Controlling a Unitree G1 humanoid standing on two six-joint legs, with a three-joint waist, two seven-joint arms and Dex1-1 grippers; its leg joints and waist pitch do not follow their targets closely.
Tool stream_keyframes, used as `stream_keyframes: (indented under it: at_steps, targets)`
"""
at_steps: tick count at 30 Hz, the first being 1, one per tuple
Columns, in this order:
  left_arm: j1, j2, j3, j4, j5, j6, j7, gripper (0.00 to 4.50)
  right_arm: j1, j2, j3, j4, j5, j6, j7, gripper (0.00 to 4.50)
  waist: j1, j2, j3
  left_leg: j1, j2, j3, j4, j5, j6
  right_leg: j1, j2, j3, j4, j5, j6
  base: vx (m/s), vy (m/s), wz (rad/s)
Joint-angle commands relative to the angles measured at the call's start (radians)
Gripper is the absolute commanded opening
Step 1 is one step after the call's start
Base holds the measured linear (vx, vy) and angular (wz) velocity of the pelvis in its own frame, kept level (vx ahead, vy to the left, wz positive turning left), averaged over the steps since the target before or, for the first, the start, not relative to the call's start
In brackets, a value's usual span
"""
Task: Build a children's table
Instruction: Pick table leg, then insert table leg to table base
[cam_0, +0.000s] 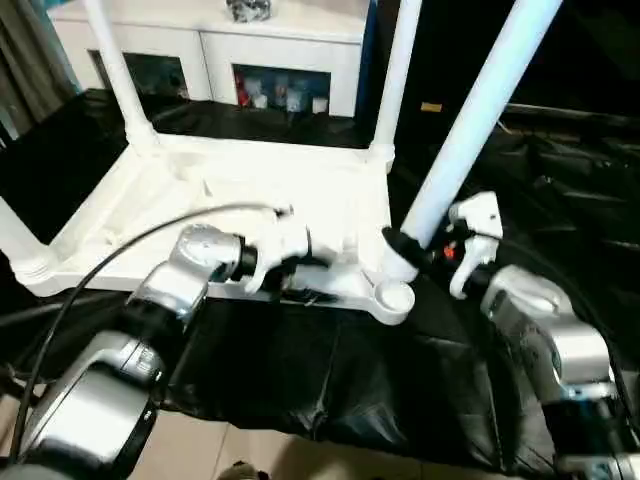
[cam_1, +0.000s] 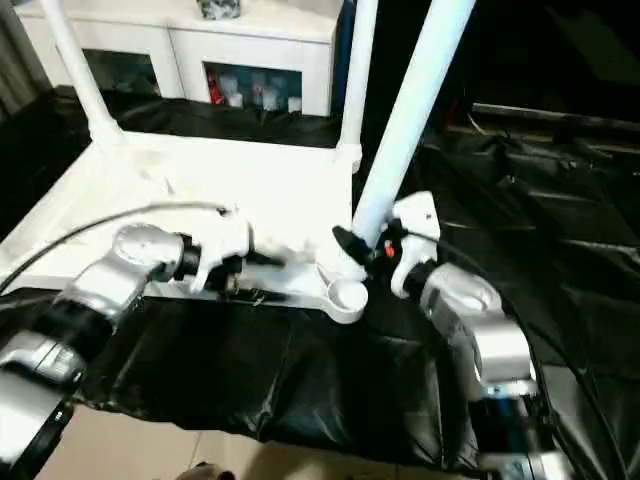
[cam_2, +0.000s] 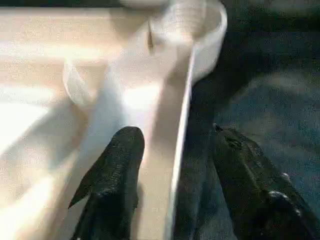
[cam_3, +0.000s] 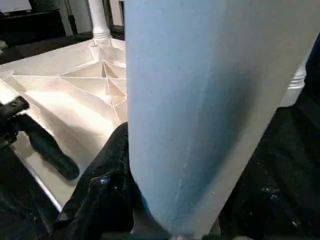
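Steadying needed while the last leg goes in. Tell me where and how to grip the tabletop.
Grip the tabletop's near edge wall, close to the open corner socket, coming from the robot's side. The wall is thin and upright, so one finger goes inside and the other outside, as the left end effector straddles it.

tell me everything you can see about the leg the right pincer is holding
The leg is a long, smooth white plastic-looking tube. It leans, its top tilted away from the upturned tabletop. Its lower end sits just beside the empty near corner socket, not yet in it. The right pincer clamps it near that end, black fingers on either side. Its threaded end cannot be made out.
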Motion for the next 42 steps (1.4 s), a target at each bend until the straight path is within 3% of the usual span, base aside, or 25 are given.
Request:
stream_keyframes:
  at_steps: [1,3,4,5,6,12,18,24,31,36,37,38,42]
  targets:
    - [-0.033,-0.007,-0.011,0.049,0.025,-0.039,-0.010,2.29,0.006,-0.010,-0.007,-0.047,-0.004,-0.002,-0.007,1.89,-0.002,0.012,-0.079,0.024,0.009,-0.010,-0.071,-0.258,-0.030,0.056,-0.041,0.036,-0.075,-0.215,-0.189,0.000,0.000,0.00]
    - [-0.051,-0.019,-0.004,0.099,0.035,-0.061,-0.007,2.17,0.013,-0.010,-0.008,-0.056,-0.004,0.001,-0.007,1.89,-0.002,0.013,-0.080,0.024,0.011,-0.011,-0.071,-0.261,-0.028,0.057,-0.041,0.035,-0.073,-0.206,-0.201,0.000,0.000,0.00]
    - [-0.059,-0.026,0.001,0.125,0.041,-0.077,-0.008,2.10,0.018,-0.010,-0.008,-0.062,-0.004,0.002,-0.008,1.89,-0.002,0.020,-0.079,0.024,0.009,-0.011,-0.070,-0.265,-0.025,0.056,-0.041,0.035,-0.075,-0.210,-0.205,0.000,0.000,0.00]
    - [-0.063,-0.030,0.004,0.140,0.046,-0.087,-0.010,1.97,0.021,-0.011,-0.008,-0.065,-0.005,0.002,-0.008,1.89,-0.002,0.014,-0.080,0.024,0.011,-0.011,-0.070,-0.269,-0.023,0.058,-0.042,0.035,-0.074,-0.205,-0.209,0.000,0.000,0.00]
    - [-0.070,-0.035,0.010,0.159,0.048,-0.095,-0.013,1.85,0.025,-0.012,-0.008,-0.071,-0.003,0.003,-0.008,1.89,-0.001,0.019,-0.080,0.024,0.010,-0.012,-0.069,-0.266,-0.022,0.059,-0.042,0.035,-0.074,-0.201,-0.212,0.000,0.000,0.00]
    - [-0.099,-0.054,0.043,0.245,0.031,-0.128,-0.049,1.50,0.039,-0.012,-0.010,-0.090,0.005,0.014,-0.014,1.89,-0.001,0.018,-0.079,0.024,0.009,-0.011,-0.069,-0.261,-0.008,0.059,-0.043,0.034,-0.077,-0.210,-0.226,0.000,0.000,0.00]
    - [-0.108,-0.065,0.075,0.270,0.008,-0.121,-0.076,0.95,0.040,-0.012,-0.011,-0.089,0.007,0.016,-0.011,1.89,0.000,0.018,-0.078,0.023,0.010,-0.010,-0.068,-0.257,0.000,0.058,-0.045,0.034,-0.077,-0.231,-0.227,0.000,0.000,0.00]
    - [-0.112,-0.068,0.074,0.311,0.052,-0.154,-0.074,0.37,0.039,-0.016,-0.005,-0.092,0.008,0.021,-0.008,1.89,-0.001,0.017,-0.079,0.023,0.012,-0.011,-0.070,-0.257,0.000,0.059,-0.045,0.034,-0.079,-0.236,-0.218,0.000,0.000,0.00]
    - [-0.111,-0.066,0.073,0.327,0.072,-0.158,-0.080,0.00,0.034,-0.020,-0.002,-0.090,0.010,0.026,-0.002,1.89,-0.003,0.014,-0.078,0.021,0.012,-0.011,-0.070,-0.249,0.006,0.059,-0.045,0.034,-0.077,-0.221,-0.225,0.000,0.000,0.00]
    - [-0.109,-0.056,0.050,0.334,0.118,-0.186,-0.086,0.00,0.022,-0.025,-0.004,-0.078,0.013,0.028,0.007,1.89,-0.005,0.015,-0.077,0.021,0.012,-0.011,-0.071,-0.248,0.009,0.060,-0.046,0.034,-0.078,-0.228,-0.222,0.000,0.000,0.00]
    - [-0.108,-0.054,0.047,0.334,0.125,-0.189,-0.084,0.00,0.021,-0.025,-0.005,-0.077,0.014,0.028,0.009,1.89,-0.007,0.015,-0.076,0.021,0.012,-0.011,-0.071,-0.253,0.009,0.060,-0.046,0.034,-0.080,-0.241,-0.220,0.000,0.000,0.00]
    - [-0.107,-0.052,0.046,0.335,0.131,-0.188,-0.088,0.00,0.016,-0.026,-0.005,-0.072,0.014,0.029,0.011,1.89,-0.006,0.008,-0.076,0.022,0.012,-0.011,-0.071,-0.253,0.011,0.059,-0.047,0.034,-0.080,-0.257,-0.217,0.000,0.000,0.00]
    - [-0.102,-0.039,0.023,0.326,0.163,-0.109,-0.091,0.00,-0.007,-0.032,-0.003,-0.052,0.016,0.031,0.026,1.89,-0.011,0.008,-0.072,0.023,0.011,-0.011,-0.073,-0.269,0.009,0.056,-0.049,0.033,-0.087,-0.326,-0.200,0.000,0.000,0.00]
